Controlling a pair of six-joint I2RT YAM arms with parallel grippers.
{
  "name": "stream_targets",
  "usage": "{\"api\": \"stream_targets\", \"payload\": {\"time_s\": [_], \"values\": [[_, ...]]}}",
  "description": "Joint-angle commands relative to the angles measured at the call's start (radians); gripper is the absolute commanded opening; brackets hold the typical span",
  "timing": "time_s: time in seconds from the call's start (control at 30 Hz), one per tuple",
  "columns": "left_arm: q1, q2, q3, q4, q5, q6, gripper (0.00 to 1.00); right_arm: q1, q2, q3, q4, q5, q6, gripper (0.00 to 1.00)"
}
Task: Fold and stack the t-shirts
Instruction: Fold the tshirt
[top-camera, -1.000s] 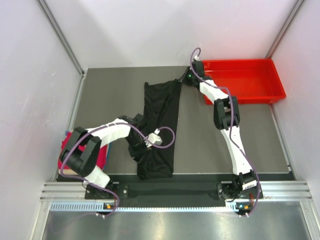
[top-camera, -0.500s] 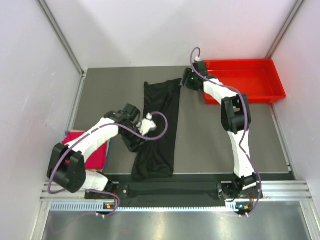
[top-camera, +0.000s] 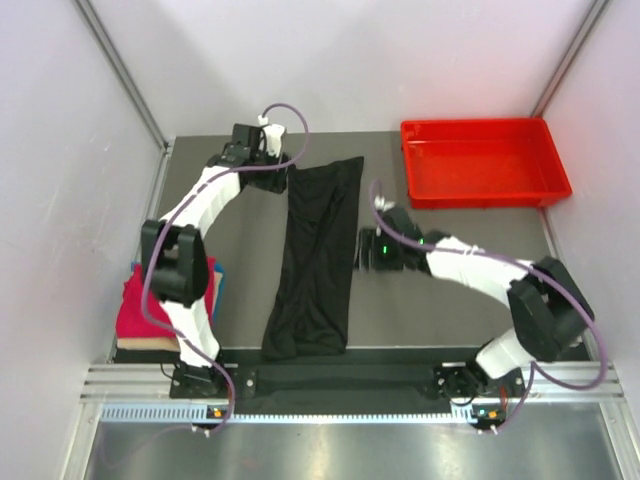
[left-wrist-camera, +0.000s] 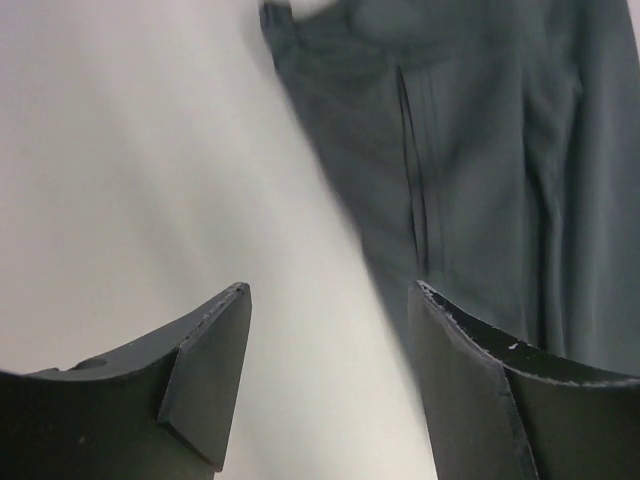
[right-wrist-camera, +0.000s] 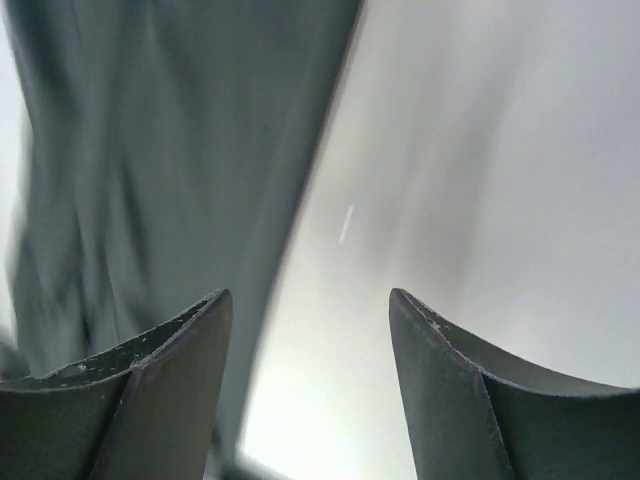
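Note:
The black t-shirt (top-camera: 318, 255) lies folded into a long narrow strip down the middle of the table; it also shows in the left wrist view (left-wrist-camera: 490, 170) and the right wrist view (right-wrist-camera: 170, 150). A crimson red t-shirt (top-camera: 140, 305) lies folded at the near left on a tan base. My left gripper (top-camera: 282, 180) is open and empty, just left of the strip's far end (left-wrist-camera: 330, 290). My right gripper (top-camera: 360, 250) is open and empty beside the strip's right edge at mid-length (right-wrist-camera: 310, 300). A blue shirt's edge shows under the red one.
A rigid red plastic tray (top-camera: 484, 162) stands at the far right corner. White walls enclose the table on three sides. The arms' mounting rail (top-camera: 340, 380) runs along the near edge.
My left gripper has let go of the shirt's middle and swung to its far left end. My right gripper has left the far end and come back to the strip's right edge.

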Motion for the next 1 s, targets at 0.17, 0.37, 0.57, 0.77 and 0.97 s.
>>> {"api": "stream_targets", "payload": {"time_s": [0.17,0.37,0.57,0.77,0.97], "values": [[0.017,0.385,0.413,0.043,-0.033,-0.161,0.69,0.279,-0.111,-0.225,0.06,-0.143,0.246,0.63],[0.035,0.534,0.527,0.043,0.02,-0.177,0.7,0.362,-0.088,-0.296,0.159,-0.2,0.355,0.59],[0.037,0.574,0.498,0.055,0.143,-0.204,0.66,0.382,-0.052,-0.35,0.216,-0.26,0.424,0.45],[0.037,0.555,0.443,0.118,0.197,-0.206,0.51,0.382,0.013,-0.345,0.238,-0.289,0.416,0.2],[0.04,0.589,0.466,0.174,0.163,-0.209,0.0,0.367,0.012,-0.363,0.226,-0.278,0.404,0.0]]}}
